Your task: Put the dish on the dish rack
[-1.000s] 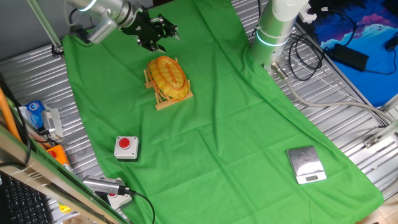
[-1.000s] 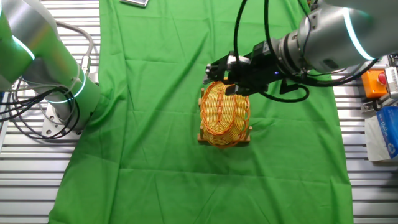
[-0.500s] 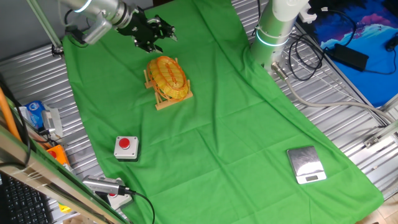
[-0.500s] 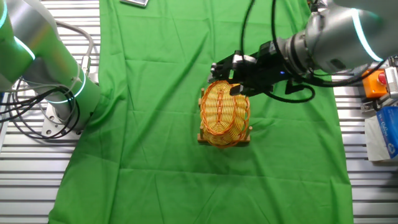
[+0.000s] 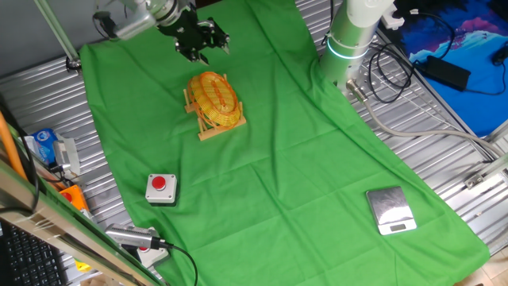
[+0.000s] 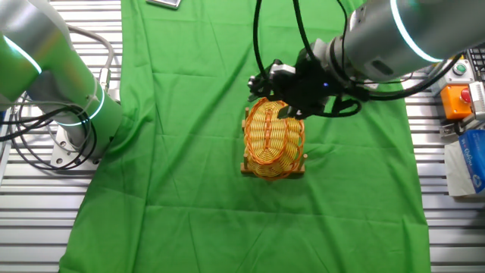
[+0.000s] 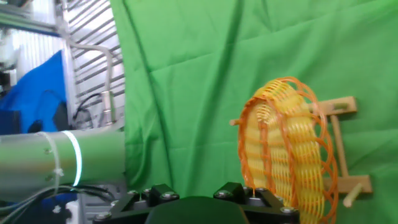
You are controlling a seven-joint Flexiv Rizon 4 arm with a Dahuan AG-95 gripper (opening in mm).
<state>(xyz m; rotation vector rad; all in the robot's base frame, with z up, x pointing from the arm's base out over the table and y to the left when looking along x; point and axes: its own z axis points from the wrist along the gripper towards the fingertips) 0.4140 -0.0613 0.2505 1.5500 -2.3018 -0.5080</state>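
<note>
The dish [image 5: 214, 97], a yellow woven oval with orange-red streaks, is standing on edge in the dish rack [image 5: 208, 127], leaning between its wooden pegs; the rack is sitting on the green cloth [image 5: 302, 175] covering the table, toward the far end in one fixed view; in the hand view the dish [image 7: 287, 149] is filling the right side, its rim upright, with the rack [image 7: 343, 146] rails and a peg showing behind it.

The gripper [image 5: 198, 41] is hovering above and beyond the dish, apart from it in one fixed view; in the other fixed view the gripper [image 6: 282, 87] is overlapping the dish's [image 6: 273, 139] top edge, so contact cannot be judged there; it is holding nothing, and its fingers are spread apart.

Nearer the front of the cloth, a red push button [image 5: 161, 188] is sitting in a grey box; a small silver scale [image 5: 390, 210] is lying well apart to the right.
</note>
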